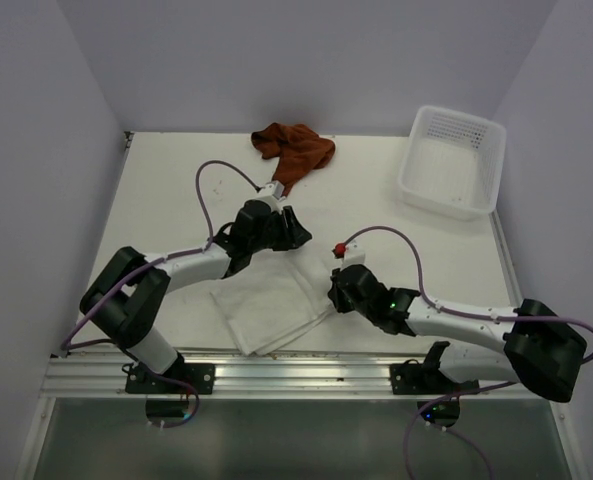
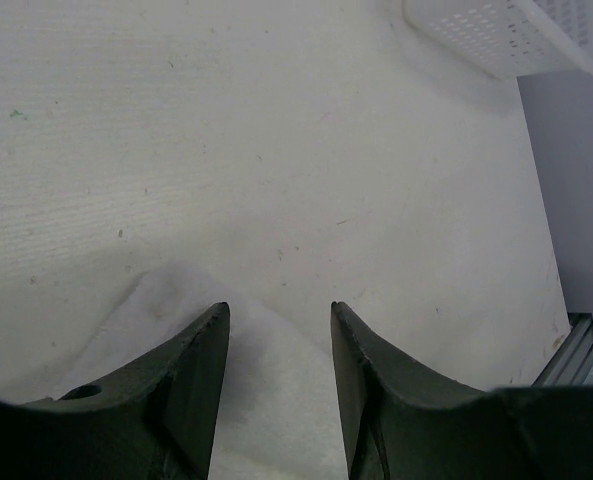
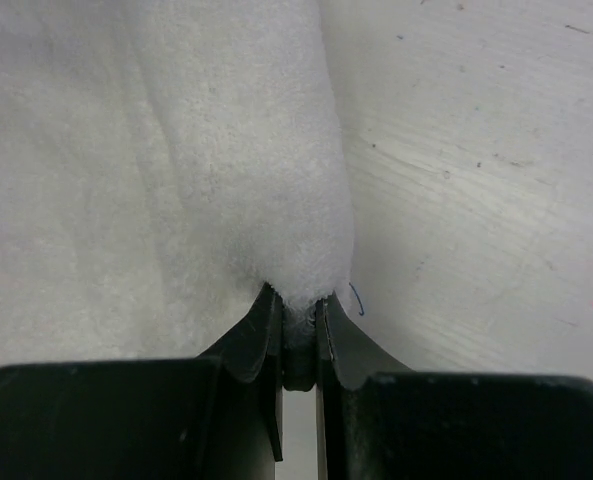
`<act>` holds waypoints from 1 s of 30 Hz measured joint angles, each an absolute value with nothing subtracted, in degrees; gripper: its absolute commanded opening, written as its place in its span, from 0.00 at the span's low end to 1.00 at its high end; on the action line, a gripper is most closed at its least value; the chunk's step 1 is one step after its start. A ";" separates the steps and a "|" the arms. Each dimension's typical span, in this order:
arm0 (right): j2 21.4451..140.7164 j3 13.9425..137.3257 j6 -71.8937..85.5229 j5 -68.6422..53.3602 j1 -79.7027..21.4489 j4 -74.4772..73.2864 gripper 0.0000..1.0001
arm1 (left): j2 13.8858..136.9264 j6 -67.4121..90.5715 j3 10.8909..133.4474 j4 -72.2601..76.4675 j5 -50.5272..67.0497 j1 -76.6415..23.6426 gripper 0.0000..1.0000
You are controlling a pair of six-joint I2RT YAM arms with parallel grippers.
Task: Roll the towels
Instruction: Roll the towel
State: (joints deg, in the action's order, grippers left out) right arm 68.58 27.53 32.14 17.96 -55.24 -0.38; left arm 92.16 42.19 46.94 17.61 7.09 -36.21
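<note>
right gripper (image 3: 296,300) nearest, low over table (image 1: 176,190), fingers clamped on bunched right edge of white towel (image 1: 271,310). white towel lies folded flat on near-centre of table, between both arms. left gripper (image 2: 279,310) at towel's far corner, fingers apart, nothing pinched between them, cloth showing below gap. further back, rust-brown towel (image 1: 294,148) crumpled in heap at far edge, well apart from white one. white perforated basket (image 1: 411,148) in far right corner.
</note>
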 measured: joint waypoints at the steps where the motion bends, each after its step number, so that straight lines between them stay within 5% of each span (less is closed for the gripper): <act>1: 68.49 27.73 31.40 19.73 -56.07 -1.34 0.00 | 92.12 42.19 47.20 17.43 7.11 -36.14 0.49; 30: 112.29 70.48 36.12 63.57 -84.82 -48.05 0.00 | 88.38 43.92 42.96 18.22 8.34 -38.70 0.49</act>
